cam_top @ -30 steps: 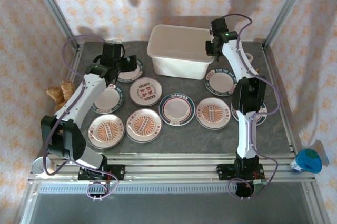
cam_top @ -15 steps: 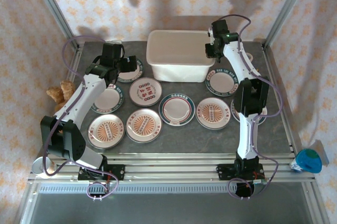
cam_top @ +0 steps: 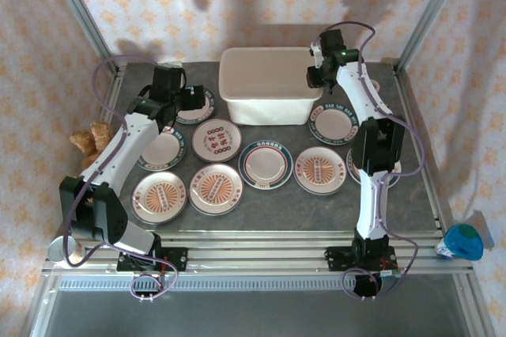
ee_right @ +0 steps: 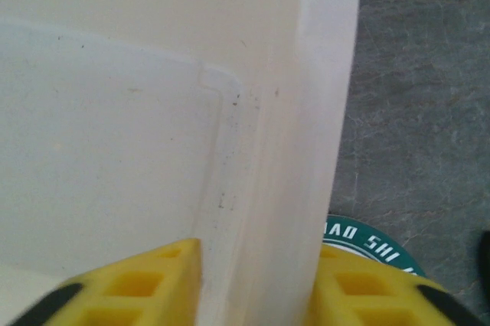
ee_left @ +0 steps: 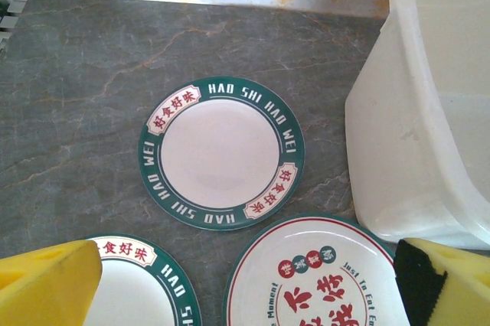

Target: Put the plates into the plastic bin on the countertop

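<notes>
The right arm stretches far forward, right gripper [cam_top: 315,77] straddling the right wall of the plastic bin [cam_top: 269,107]; whether it pinches cannot be told. The left gripper [cam_top: 188,97] hovers, spread wide, over a teal-rimmed plate [ee_left: 220,154]. The bin sits upright at the far middle of the countertop [cam_top: 261,204], long axis left-right.

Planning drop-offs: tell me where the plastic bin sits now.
Top view: the plastic bin sits rear-centre on the countertop, behind the plates, the right pincer straddling its right wall.

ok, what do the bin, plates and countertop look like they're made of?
Bin: white plastic by the look, slightly translucent walls, satin finish, rolled rim.
Plates: smooth white with printed teal rims; ceramic or melamine, can't tell.
Countertop: dark grey, veined stone look, matte; could be laminate.
</notes>
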Controlling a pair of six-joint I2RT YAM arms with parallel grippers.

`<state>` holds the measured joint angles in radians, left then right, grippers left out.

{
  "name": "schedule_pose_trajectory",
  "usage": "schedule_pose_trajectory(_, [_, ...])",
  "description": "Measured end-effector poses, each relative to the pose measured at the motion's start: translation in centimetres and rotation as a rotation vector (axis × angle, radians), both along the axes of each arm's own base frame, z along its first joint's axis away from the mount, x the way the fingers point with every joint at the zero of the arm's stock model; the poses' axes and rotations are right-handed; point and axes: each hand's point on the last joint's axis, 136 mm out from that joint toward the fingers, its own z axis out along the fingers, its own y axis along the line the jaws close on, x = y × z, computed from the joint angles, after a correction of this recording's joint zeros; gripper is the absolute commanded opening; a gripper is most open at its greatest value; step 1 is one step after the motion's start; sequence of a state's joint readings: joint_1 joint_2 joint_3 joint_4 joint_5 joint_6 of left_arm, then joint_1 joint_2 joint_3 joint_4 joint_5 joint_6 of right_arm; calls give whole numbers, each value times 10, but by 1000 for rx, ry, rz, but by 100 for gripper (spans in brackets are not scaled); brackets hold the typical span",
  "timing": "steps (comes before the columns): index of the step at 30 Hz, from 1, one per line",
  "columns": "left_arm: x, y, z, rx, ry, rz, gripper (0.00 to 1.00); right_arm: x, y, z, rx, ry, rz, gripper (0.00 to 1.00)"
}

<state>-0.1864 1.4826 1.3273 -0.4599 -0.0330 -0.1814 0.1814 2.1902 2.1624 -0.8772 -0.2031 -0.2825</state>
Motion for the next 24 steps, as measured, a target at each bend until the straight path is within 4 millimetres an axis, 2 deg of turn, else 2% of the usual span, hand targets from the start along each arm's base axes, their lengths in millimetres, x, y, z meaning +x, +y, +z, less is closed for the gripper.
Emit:
schedule_pose_trajectory(6, [-2, 0, -2, 3, 5, -2, 99, 1, 1, 2, 7, -4, -3, 76])
schedule_pose_trajectory(10, [-1, -1, -2, -1, 5, -8, 99, -1, 0, 13, 17, -24, -14, 79])
schedule_pose_trajectory(14, [-1, -5, -2, -20, 6, -22, 99, -5, -9, 47, 56, -81, -69, 79])
schedule_pose_trajectory(18, [-1, -12, 0, -76, 1, -32, 99, -20, -39, 95, 134, -170, -190, 77])
schedule_pose_trajectory(20, [0, -17, 1, -111, -3, -36, 99, -34, -60, 109, 187, -195, -261, 75])
schedule_pose_trajectory(22, [1, -21, 3, -144, -9, -39, 99, -50, -83, 115, 250, -205, -341, 73])
schedule_pose_trajectory(24, [2, -25, 4, -176, -13, -42, 99, -62, -103, 109, 296, -198, -410, 71])
